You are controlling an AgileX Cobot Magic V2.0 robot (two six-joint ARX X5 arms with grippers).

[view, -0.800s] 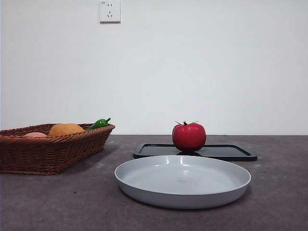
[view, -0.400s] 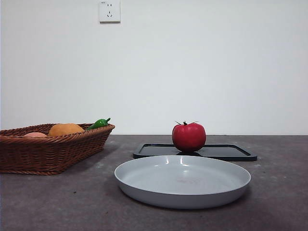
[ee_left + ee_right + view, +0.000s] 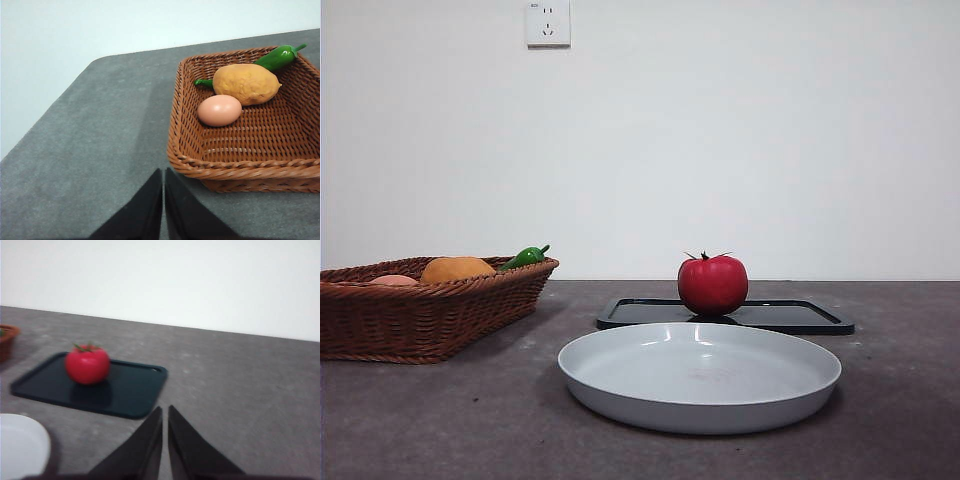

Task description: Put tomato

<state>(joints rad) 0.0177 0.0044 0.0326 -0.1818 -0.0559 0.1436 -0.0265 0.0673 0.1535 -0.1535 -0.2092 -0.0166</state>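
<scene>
- Red and glossy, the tomato [image 3: 712, 285] stands upright on the black tray [image 3: 800, 318], toward the tray's left part, with its small green stem on top. Nothing touches it.
- Just in front of the tray, nearer to the camera, lies the grey plate [image 3: 620, 365]. It has nothing in it. The task does not name a place, so I only guess that the plate is where the tomato must go.
- At the left of the table stands the wicker basket [image 3: 380, 320]. It holds an orange-brown lumpy piece of produce [image 3: 246, 83], a pale egg [image 3: 219, 110] and a green pepper [image 3: 277, 56]. These are not part of the task.
- The right gripper [image 3: 164, 412] hovers above the bare table, near the tray's close edge, and the tomato is in front of it but apart. Its two jaws are pressed almost together, with only a thin slit between them, and they hold nothing.
- The left gripper [image 3: 163, 175] hangs near the basket's outer corner, with its jaws also closed to a thin slit and nothing between them. It seems to wait.
- In the front view no arm is visible at all.
- My judgement: the task is at its very beginning. The tomato is not grasped and not lifted. What is left is everything: to open the jaws, reach the tomato, take it, carry it, and set it down.
</scene>
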